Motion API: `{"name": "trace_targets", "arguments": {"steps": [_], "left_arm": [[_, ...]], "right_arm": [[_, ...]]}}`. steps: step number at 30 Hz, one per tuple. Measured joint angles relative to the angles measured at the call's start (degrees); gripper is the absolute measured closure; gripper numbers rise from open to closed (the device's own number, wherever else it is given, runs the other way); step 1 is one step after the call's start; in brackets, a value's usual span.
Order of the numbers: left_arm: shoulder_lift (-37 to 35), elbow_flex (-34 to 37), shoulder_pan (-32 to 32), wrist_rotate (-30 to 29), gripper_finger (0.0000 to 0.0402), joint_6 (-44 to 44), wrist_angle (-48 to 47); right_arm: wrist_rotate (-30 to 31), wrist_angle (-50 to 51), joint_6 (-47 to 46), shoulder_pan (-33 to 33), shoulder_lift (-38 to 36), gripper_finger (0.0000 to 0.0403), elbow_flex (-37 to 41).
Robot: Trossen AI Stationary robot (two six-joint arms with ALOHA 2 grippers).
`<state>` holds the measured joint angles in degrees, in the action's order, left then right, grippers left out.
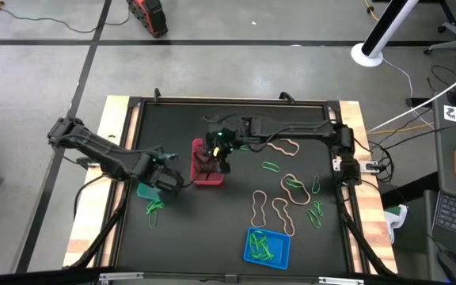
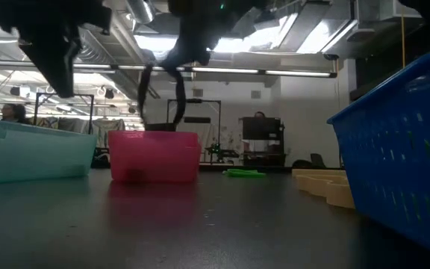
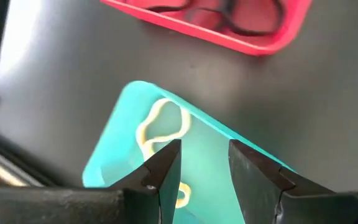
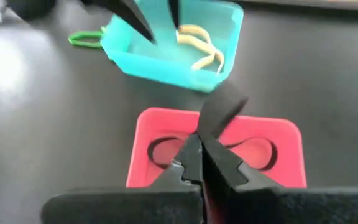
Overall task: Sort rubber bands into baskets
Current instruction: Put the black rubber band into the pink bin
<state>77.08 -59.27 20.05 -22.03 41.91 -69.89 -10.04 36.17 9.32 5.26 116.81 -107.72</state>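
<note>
Black matting covers our table, and we take the red basket near its middle as our mark. Our right gripper hangs directly above it, fingers pressed together on a black band. The band dangles as a loop over the basket in the low view, and more black bands already lie inside. Just beside the red basket, on the left arm's side, sits the teal basket holding tan bands. Our left gripper hovers over it with fingers parted and nothing between them. Green bands lie on the mat just past the teal basket. On the far side of the red basket, loose tan bands and green bands are scattered. The blue basket, toward the table's front edge, holds green bands.
</note>
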Motion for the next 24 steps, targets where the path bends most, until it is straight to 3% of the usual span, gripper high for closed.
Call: {"name": "trace_targets", "arguments": {"steps": [14,20,24], "left_arm": [[-5.8,0.0,9.4,1.3,0.0271,9.0,0.2],[-5.8,0.0,10.4,1.2,0.0271,10.2,3.0],[-5.8,0.0,10.4,1.0,0.0271,10.1,6.2]], "right_arm": [[0.6,-3.4,0.0,0.0,5.4,0.0391,0.0],[0.9,-3.2,0.0,0.0,5.3,0.0324,0.0],[5.7,-2.9,0.0,0.0,5.3,0.0273,0.0]]}}
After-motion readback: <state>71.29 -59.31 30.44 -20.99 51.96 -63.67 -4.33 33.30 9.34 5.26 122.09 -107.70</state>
